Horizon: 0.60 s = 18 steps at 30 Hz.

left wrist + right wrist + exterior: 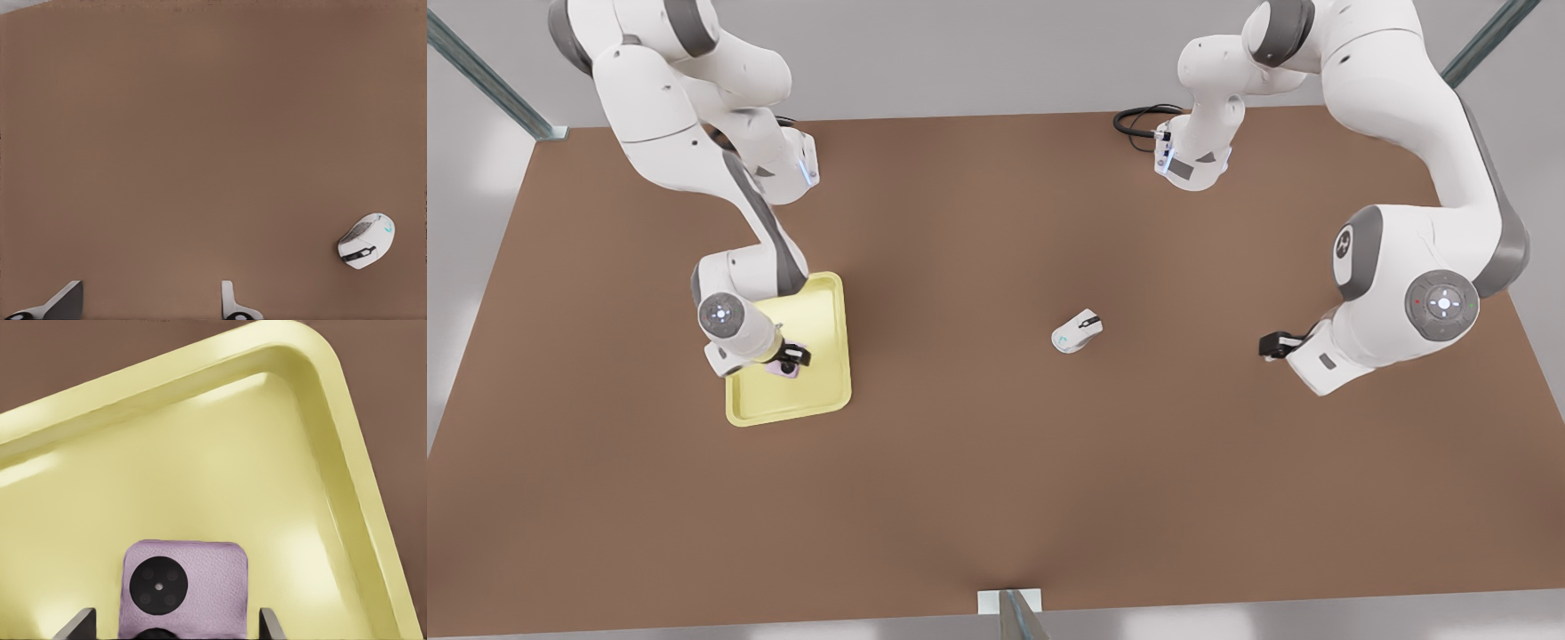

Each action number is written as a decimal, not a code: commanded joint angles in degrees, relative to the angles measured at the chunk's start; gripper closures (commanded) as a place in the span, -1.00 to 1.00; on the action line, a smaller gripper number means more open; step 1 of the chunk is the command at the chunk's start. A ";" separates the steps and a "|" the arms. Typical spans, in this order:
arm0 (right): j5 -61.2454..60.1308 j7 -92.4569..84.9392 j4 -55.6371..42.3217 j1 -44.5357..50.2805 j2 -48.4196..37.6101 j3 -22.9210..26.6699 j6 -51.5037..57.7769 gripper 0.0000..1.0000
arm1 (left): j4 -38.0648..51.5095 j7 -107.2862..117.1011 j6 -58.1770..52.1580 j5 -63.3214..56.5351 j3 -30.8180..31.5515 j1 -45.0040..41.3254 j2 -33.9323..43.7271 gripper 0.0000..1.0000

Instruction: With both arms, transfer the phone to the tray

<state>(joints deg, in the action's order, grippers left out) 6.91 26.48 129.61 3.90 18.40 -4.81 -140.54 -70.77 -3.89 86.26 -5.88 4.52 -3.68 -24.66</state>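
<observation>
A: Where does the right gripper [790, 358] sit?

B: At the front view's left. That arm folds down from its base, wrist bent low, and the jaws stand a little wider than the phone [183, 587] lying between them, over the tray [831, 356].

A: And the left gripper [1272, 345]?

B: At the front view's right, well above the table [996, 498], pointing inward. Its arm arches high and waits, jaws spread apart with nothing between them.
</observation>
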 commanded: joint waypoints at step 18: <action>-3.84 -28.77 -48.83 -2.58 -13.13 7.10 59.77 -1.00 | 2.83 -0.15 -0.13 -0.54 0.05 -0.54 0.32 -1.00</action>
<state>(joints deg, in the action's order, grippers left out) 3.34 9.58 80.86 -1.01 5.36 2.24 -91.02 -67.95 -3.89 86.22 -6.34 4.57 -4.22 -24.42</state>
